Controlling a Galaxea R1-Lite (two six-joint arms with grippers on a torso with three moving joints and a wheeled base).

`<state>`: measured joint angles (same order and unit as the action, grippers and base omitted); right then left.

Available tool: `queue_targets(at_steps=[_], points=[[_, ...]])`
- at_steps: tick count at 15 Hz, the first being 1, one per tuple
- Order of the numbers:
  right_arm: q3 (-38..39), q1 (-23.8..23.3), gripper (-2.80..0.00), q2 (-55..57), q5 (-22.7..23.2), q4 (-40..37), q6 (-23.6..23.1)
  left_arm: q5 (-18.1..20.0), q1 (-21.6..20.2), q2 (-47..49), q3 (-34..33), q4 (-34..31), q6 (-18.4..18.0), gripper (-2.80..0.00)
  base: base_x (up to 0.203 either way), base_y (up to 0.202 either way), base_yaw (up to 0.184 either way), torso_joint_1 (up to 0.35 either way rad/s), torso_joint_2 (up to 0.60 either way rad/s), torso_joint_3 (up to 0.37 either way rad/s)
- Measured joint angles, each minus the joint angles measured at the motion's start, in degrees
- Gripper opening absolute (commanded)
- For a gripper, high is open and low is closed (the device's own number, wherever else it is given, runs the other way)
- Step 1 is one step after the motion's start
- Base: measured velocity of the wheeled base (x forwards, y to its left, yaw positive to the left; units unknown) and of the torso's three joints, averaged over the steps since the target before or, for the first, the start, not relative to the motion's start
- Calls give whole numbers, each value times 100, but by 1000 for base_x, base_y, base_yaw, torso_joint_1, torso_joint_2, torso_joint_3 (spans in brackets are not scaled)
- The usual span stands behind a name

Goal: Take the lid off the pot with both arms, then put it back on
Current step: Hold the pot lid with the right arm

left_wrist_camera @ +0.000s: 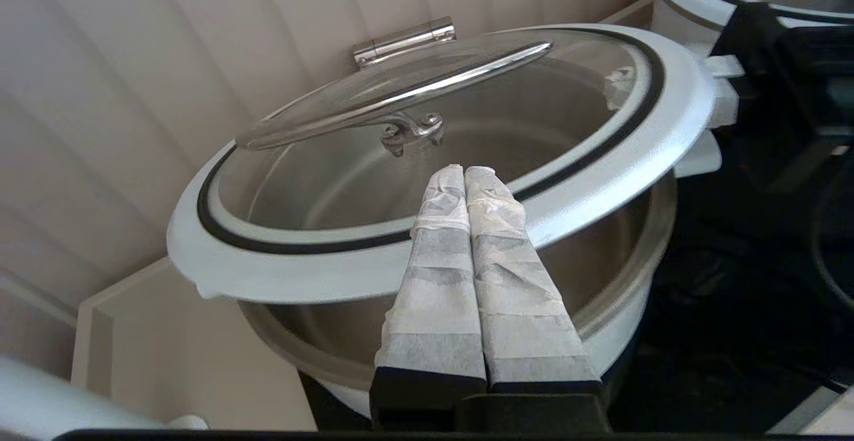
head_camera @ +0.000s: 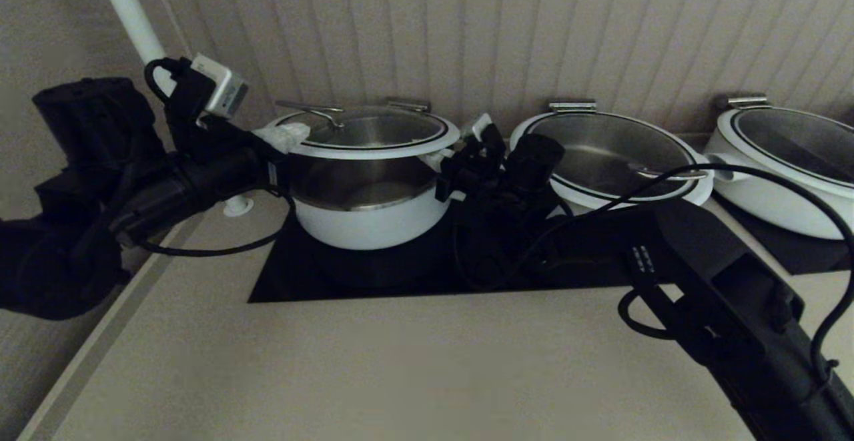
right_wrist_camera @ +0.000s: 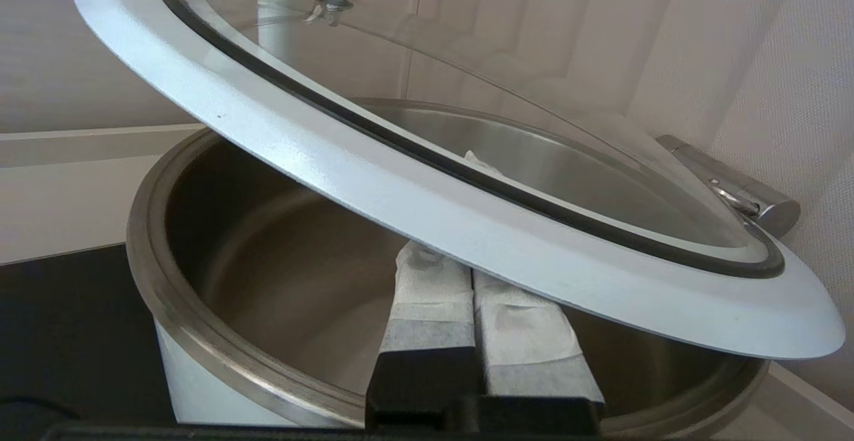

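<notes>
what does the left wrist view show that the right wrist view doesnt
Only the left wrist view shows the arched steel handle whole on top of the lid, the left gripper over the lid's white rim with fingers together, and a neighbouring white pot. Only the right wrist view shows the right gripper under the raised rim, fingers together, and the pot's steel lip up close. Both show the lid tilted up at the front and the steel bracket behind.
</notes>
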<state>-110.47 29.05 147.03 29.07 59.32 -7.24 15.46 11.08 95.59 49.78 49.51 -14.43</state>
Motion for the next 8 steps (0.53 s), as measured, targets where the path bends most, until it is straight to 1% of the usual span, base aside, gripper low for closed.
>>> queue_targets(at_steps=[4, 8], points=[[-2, 9, -280, 2, 0, 11, 0, -22, -1, -295, -266, -20, 9, -280, 0, 0, 0, 0, 0, 0], [-9, -4, -280, -1, 0, 16, -8, -28, 0, -666, -795, -22, 21, -280, 0, 0, 0, 0, 0, 0]])
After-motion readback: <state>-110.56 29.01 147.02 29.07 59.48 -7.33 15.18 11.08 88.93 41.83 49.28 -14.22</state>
